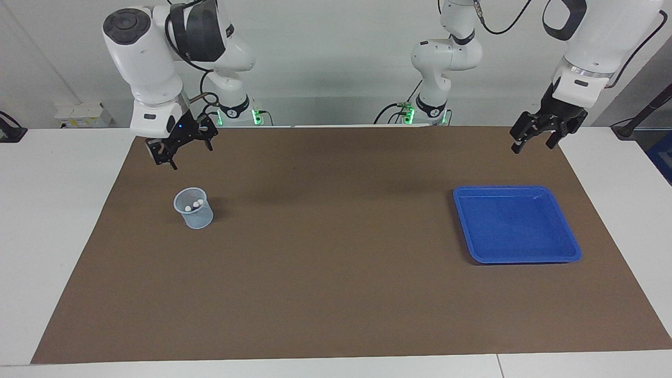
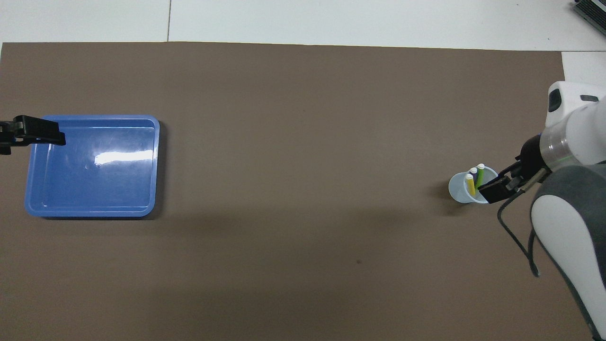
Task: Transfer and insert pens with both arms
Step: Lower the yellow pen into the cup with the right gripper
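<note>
Three pens stand in a pale translucent cup [image 1: 197, 218] toward the right arm's end of the mat, and their whitish caps [image 1: 196, 203] show at its rim. From overhead the yellow pen [image 2: 470, 184], purple pen [image 2: 473, 172] and green pen [image 2: 480, 173] lean together inside the cup [image 2: 455, 188]. My right gripper [image 1: 184, 153] hangs open and empty, raised well above the mat beside the cup on the robots' side; it also shows overhead [image 2: 497, 190]. My left gripper [image 1: 532, 145] waits open and empty, up in the air at the left arm's end of the mat.
A shallow blue tray [image 1: 572, 251] lies empty toward the left arm's end of the brown mat [image 1: 336, 273]. In the overhead view the left gripper [image 2: 41, 135] overlaps the tray's rim [image 2: 90, 212]. White tabletop borders the mat on all but the robots' side.
</note>
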`<control>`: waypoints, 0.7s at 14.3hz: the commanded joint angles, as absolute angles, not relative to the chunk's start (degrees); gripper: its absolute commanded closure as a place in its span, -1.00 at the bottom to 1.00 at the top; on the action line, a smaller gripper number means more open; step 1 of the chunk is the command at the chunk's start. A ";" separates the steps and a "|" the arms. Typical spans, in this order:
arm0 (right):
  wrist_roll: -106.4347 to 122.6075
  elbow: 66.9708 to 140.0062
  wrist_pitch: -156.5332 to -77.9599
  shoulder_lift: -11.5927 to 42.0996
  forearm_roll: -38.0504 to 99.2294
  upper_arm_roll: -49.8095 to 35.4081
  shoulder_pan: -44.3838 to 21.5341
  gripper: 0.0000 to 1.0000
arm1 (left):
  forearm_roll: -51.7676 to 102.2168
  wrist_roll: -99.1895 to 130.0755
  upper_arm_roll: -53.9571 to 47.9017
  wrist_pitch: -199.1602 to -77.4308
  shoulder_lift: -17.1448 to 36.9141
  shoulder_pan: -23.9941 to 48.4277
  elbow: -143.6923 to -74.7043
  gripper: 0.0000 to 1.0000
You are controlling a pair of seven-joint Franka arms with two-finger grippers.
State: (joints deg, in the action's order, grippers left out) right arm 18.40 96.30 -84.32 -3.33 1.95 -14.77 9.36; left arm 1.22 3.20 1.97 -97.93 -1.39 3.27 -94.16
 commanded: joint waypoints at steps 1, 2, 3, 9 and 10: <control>14.86 95.19 -81.83 -5.09 3.51 -15.03 8.63 -1.00 | -0.44 1.14 2.46 -95.89 -0.44 4.39 -92.28 -1.00; 14.24 95.53 -82.35 -5.27 3.43 -13.99 5.74 -1.00 | -0.27 1.23 2.55 -95.80 -0.44 4.39 -92.29 -1.00; 12.50 96.15 -83.40 -5.27 3.43 -11.28 3.71 -1.00 | -0.26 1.23 2.72 -95.80 -0.53 4.39 -92.20 -1.00; 11.51 98.00 -87.27 -4.92 2.55 -8.00 -0.09 -1.00 | -0.26 1.23 2.81 -95.80 -0.53 4.39 -92.02 -1.00; 11.51 97.21 -87.01 -4.49 2.46 -6.00 -1.65 -1.00 | -0.26 1.23 2.73 -95.80 -0.53 4.39 -92.02 -1.00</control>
State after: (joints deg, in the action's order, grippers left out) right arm 12.02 96.89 -85.97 -4.54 2.17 -8.51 0.12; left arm 1.00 1.81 2.29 -97.40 -1.26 3.59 -93.82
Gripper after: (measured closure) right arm 0.000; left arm 0.000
